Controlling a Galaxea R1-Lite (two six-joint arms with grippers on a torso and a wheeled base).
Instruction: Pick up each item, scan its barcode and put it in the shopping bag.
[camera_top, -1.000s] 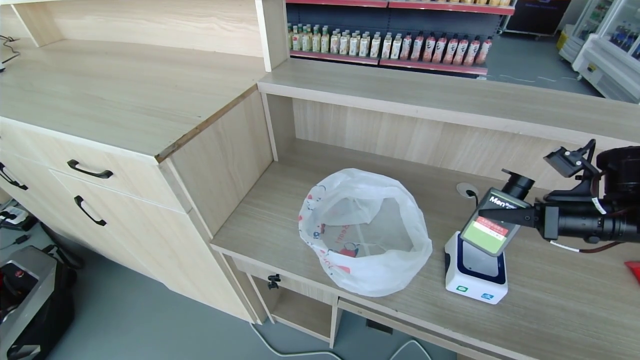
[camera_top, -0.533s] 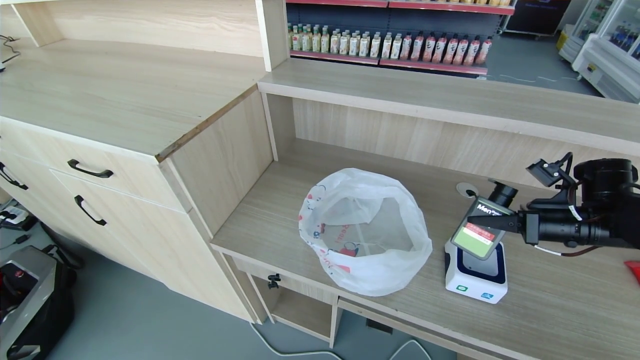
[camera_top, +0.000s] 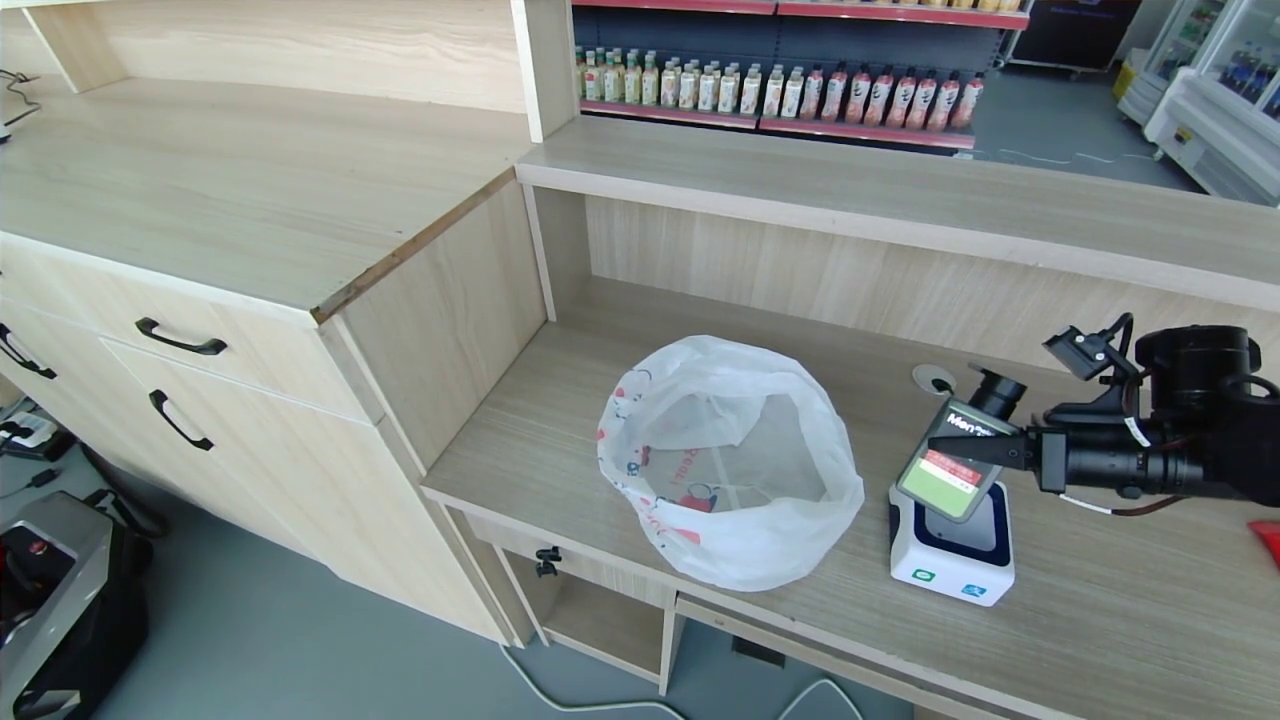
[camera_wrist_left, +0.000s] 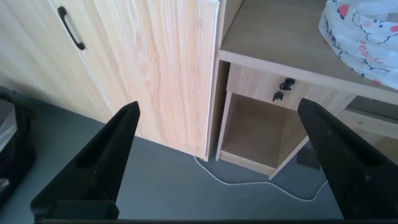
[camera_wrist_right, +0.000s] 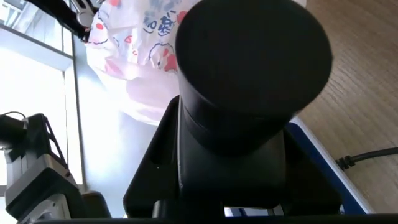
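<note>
The scanner (camera_top: 950, 560) sits near the front edge of the table (camera_top: 1100, 600), the thin plastic bag (camera_top: 760, 560) just beside it, mouth open upward. The right hand (camera_top: 985, 447) clenches a black-capped bottle (camera_top: 950, 470), tilted just above the scanner's dark glass. The left hand (camera_wrist_left: 214, 168) hangs spread apart below table height, by wood-grain cabinets (camera_wrist_left: 155, 62)

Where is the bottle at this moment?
In the head view the bottle is on the right, held tilted by the right gripper over the scanner, just right of the bag.
</note>
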